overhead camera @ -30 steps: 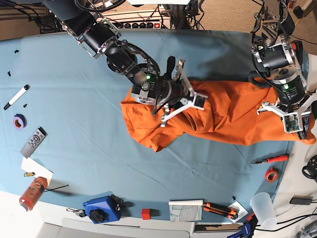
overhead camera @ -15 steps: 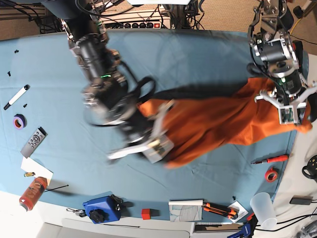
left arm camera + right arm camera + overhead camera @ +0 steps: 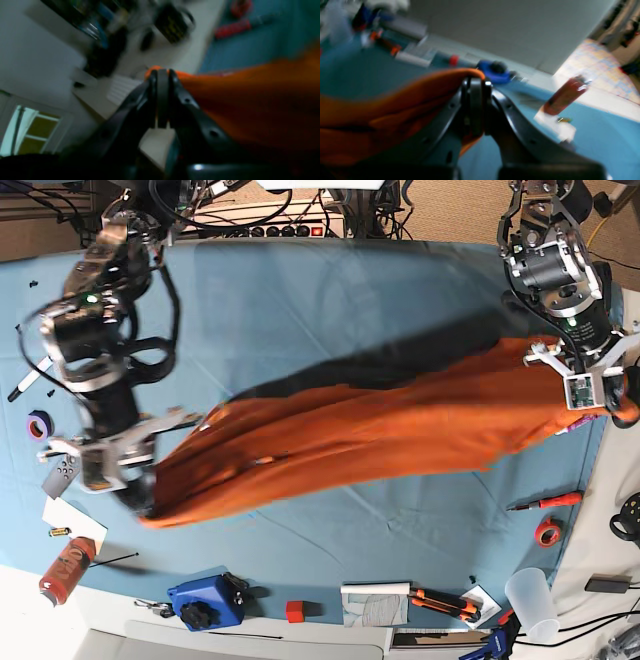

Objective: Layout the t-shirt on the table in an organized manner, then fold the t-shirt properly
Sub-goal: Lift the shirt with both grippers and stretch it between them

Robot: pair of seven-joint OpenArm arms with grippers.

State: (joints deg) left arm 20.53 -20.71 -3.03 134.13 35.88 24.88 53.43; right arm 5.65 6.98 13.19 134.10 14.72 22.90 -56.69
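At the left of the base view, the right gripper (image 3: pixel 125 480) was clamped on one end of the t-shirt (image 3: pixel 380 425), its jaws pressed together over a fold of orange cloth near a remote (image 3: pixel 62 471) and a red can (image 3: pixel 66 568). The shirt was stretched in a long band across the table (image 3: pixel 330 300), lifted enough to cast a shadow. At the right edge, the left gripper (image 3: pixel 592 392) pinched the other end tight, above a red screwdriver (image 3: pixel 546 502).

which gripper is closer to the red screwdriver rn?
Left. The left gripper holds the t-shirt just above the red screwdriver; the right gripper is across the table.
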